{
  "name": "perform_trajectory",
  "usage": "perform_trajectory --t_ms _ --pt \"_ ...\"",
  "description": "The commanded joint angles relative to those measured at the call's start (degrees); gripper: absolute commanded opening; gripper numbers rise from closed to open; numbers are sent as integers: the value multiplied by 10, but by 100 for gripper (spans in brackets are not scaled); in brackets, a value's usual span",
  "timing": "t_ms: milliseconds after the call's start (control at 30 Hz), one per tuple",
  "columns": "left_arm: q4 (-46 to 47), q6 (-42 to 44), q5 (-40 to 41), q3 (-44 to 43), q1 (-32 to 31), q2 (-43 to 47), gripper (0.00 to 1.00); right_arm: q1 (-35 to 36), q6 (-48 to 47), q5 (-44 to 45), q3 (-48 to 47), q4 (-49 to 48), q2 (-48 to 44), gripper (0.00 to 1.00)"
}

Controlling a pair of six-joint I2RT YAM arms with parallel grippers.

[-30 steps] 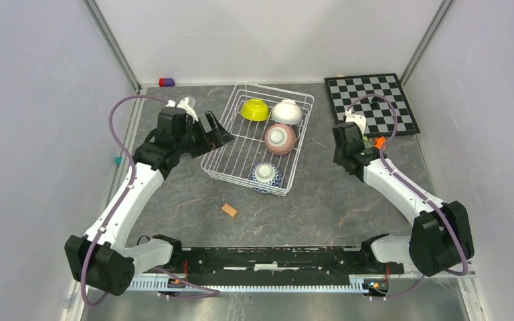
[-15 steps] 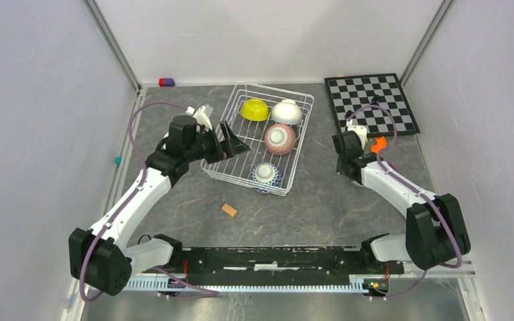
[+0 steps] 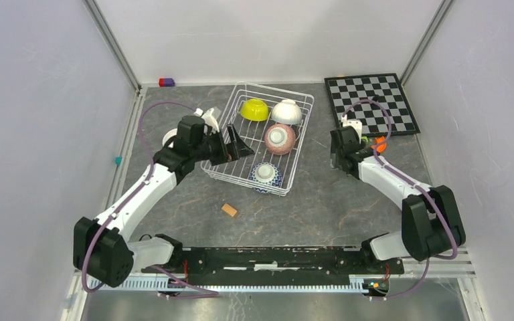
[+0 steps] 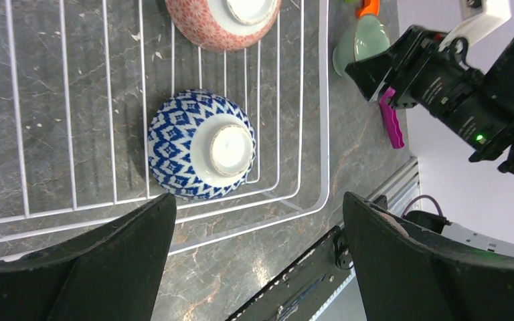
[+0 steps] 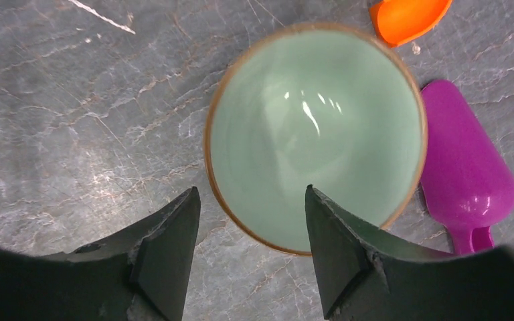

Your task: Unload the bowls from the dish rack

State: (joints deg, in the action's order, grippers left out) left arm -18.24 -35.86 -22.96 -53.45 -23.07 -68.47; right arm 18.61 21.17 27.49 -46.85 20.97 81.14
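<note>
A small tan block lies on the grey marbled table (image 3: 308, 200) at 6 o'clock of the dish rack (image 3: 253, 152); from above, the wrist hides the right tool (image 5: 251, 192); its own camera shows it spread and unladen over the near rim of the upright pale green bowl (image 5: 314, 134), at the rack's 3 o'clock; left tool (image 4: 258, 200), wide open and empty, hangs over the rack's 9 o'clock side, with the inverted blue-and-white bowl (image 4: 201, 146) ahead of it.

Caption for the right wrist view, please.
Right gripper open over the pale green bowl upright on the table, purple scoop beside it.
</note>
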Motion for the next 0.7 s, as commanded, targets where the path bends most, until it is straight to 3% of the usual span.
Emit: perform_trajectory --t_ms 0,200,400,533,667 --pt "15 37 -4 -34 -25 -15 100 -2 -23 -6 -27 -3 -40 65" --pt "-25 54 32 -86 -75 -68 100 -2 -58 -62 -23 3 -114 66" --pt "-101 84 124 -156 -135 -109 100 -2 -84 -93 -3 12 -218 67" --pt "-94 67 150 -157 -150 -115 100 -2 -92 -136 81 -60 -343 69" --pt "-94 49 179 -167 -163 -136 100 -2 -94 -194 160 -136 -462 78"
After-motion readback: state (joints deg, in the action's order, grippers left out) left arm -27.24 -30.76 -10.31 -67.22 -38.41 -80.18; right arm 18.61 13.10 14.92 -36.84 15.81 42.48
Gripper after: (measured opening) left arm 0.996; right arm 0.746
